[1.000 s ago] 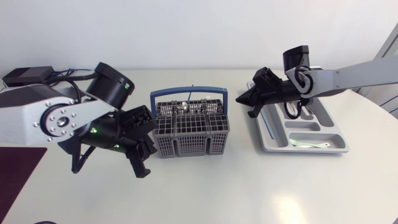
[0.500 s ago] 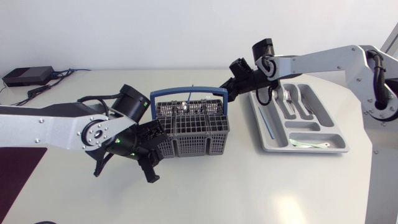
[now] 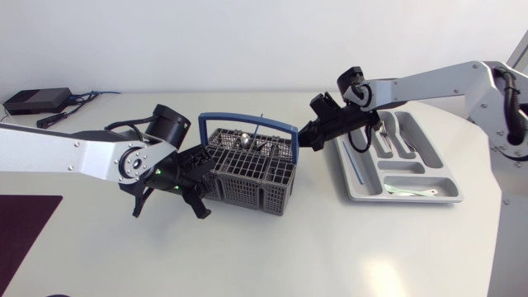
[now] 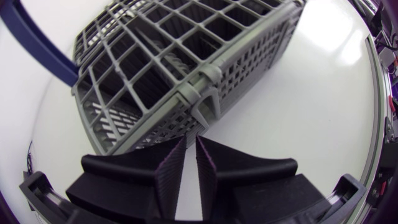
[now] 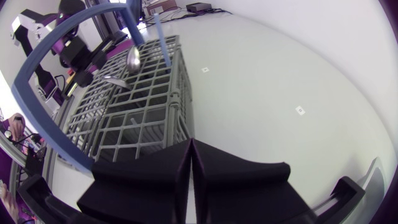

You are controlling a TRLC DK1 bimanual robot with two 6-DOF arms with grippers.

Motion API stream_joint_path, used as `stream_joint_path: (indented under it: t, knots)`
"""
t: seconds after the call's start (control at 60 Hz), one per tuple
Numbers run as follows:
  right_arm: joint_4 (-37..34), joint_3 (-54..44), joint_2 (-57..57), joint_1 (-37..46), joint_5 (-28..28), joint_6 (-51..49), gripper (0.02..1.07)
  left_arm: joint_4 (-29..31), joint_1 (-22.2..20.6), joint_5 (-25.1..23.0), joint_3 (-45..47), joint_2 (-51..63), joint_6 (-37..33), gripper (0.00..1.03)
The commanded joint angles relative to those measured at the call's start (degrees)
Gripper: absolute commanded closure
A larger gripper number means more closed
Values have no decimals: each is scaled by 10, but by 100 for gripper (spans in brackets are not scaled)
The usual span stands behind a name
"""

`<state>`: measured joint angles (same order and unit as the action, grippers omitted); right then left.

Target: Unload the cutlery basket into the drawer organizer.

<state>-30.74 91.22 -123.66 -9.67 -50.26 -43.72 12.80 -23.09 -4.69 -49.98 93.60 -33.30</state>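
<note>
Head view: basket (image 3: 247, 186) contents mostly hidden under grid, only spoon (image 3: 245, 140) clear. Left jaws slightly apart at basket wall; right jaws together by handle (image 3: 247, 122). Organizer (image 3: 404, 198) on white surface (image 3: 330, 247).

Blk box (image 3: 36, 100) far-left rear; dark mat (image 3: 25, 216) front-left

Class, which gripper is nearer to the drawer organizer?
Right. The right gripper sits between the basket and the drawer organizer, close to the organizer; the left gripper is on the basket's far side.
</note>
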Motion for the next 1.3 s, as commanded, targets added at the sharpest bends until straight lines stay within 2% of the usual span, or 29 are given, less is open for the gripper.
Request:
stream_joint_path:
  t: [0.0, 0.283, 0.583, 0.7, 0.85, 1.0, 1.117, 1.2, 1.283]
  knots:
    - [-15, -61, 50, 2, -12, -30, 101, -17, 22, -6, -33, 22, -18, 84]
    - [-5, -211, 156, -22, -18, -59, 101, -39, 65, -13, -100, 91, -14, 84]
    - [14, -312, 228, -76, 1, -57, 101, -35, 60, -45, -195, 161, 14, 84]
    - [15, -329, 239, -98, 4, -55, 101, -14, 54, -52, -239, 186, 20, 84]
    - [50, -350, 246, -138, 20, -28, 101, 14, 51, -65, -292, 215, 32, 84]
    - [53, -364, 288, -115, 24, -25, 101, 25, 70, -66, -276, 184, 30, 84]
    - [55, -380, 325, -53, 22, -40, 101, 25, 96, -74, -212, 105, 10, 84]
    - [57, -376, 330, -10, 20, -48, 101, 26, 103, -82, -161, 46, -5, 84]
    - [88, -366, 321, 28, 21, -35, 101, 36, 101, -87, -107, -21, -23, 84]
